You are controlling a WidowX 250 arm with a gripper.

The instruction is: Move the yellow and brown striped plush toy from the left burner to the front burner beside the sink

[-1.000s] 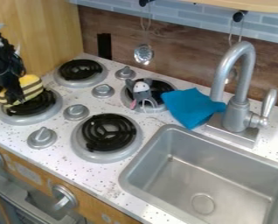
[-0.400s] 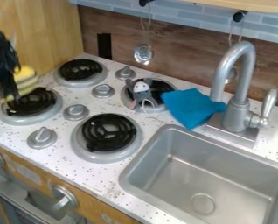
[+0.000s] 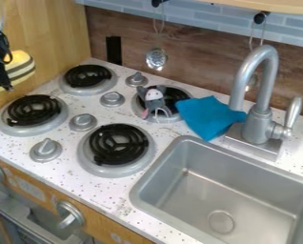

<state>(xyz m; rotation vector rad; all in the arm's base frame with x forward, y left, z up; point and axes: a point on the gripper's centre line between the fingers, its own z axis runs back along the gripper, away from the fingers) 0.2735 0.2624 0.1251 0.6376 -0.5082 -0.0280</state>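
Wood panel (image 3: pixel 49 33) behind gripper-held (image 3: pixel 1 88) striped toy (image 3: pixel 20 67)

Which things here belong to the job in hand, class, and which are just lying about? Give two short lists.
In hand:
- black pincer, at the left
- yellow striped toy, held up off the counter

Lying about:
- grey toy mouse, on a rear burner
- blue cloth, by the faucet

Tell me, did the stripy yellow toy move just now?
Yes. The stripy yellow toy went up the picture and a little left, away from the burner it was partly covering.
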